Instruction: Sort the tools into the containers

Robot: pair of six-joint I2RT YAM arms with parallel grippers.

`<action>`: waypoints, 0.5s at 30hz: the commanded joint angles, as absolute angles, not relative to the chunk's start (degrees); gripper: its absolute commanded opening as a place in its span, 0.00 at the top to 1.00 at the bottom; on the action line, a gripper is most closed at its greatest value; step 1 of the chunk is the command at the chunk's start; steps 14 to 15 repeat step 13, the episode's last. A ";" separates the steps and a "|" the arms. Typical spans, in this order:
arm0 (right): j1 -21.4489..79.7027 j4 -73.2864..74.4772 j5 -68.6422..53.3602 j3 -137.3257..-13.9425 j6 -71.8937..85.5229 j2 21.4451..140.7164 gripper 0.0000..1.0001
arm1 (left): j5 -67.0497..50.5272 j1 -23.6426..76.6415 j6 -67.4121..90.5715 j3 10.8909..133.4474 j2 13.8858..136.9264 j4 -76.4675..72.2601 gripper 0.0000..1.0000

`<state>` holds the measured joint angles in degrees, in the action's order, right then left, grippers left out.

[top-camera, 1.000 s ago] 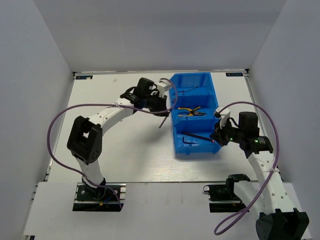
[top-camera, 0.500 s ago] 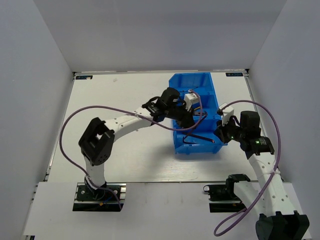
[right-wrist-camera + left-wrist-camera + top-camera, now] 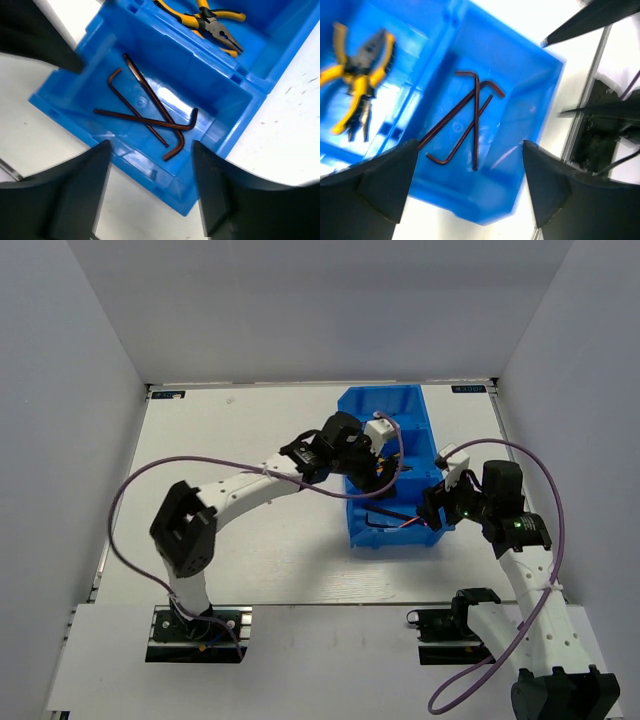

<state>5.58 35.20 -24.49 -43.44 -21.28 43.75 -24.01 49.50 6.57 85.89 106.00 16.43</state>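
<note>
left end effector [image 3: 470,147] spread, empty, over bin [image 3: 150,172] near compartment | right end effector [image 3: 148,145] also spread, empty | hex keys [image 3: 476,120] crossed there, pliers [image 3: 357,80] in middle | step judged: release done | next: straight lift needed, clear of walls

One camera looks down from high behind my bases over the whole desk [image 3: 270,550], while both wrist cameras hang close above the blue bin [image 3: 520,130], sharing its end compartment's hex keys [image 3: 476,130].
</note>
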 commanded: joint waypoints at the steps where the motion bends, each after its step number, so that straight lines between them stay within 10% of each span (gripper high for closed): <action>1: 5.36 36.03 -26.72 -46.76 -20.05 44.56 0.22 | -18.21 48.87 6.93 84.84 94.24 17.57 0.01; 2: 5.36 35.95 -25.59 -46.58 -18.30 44.73 0.09 | -16.80 48.87 7.64 83.16 89.43 17.58 0.01; 15: 5.71 40.42 -21.53 -48.25 -10.81 40.52 0.09 | 9.48 47.20 19.94 52.66 54.34 23.63 0.01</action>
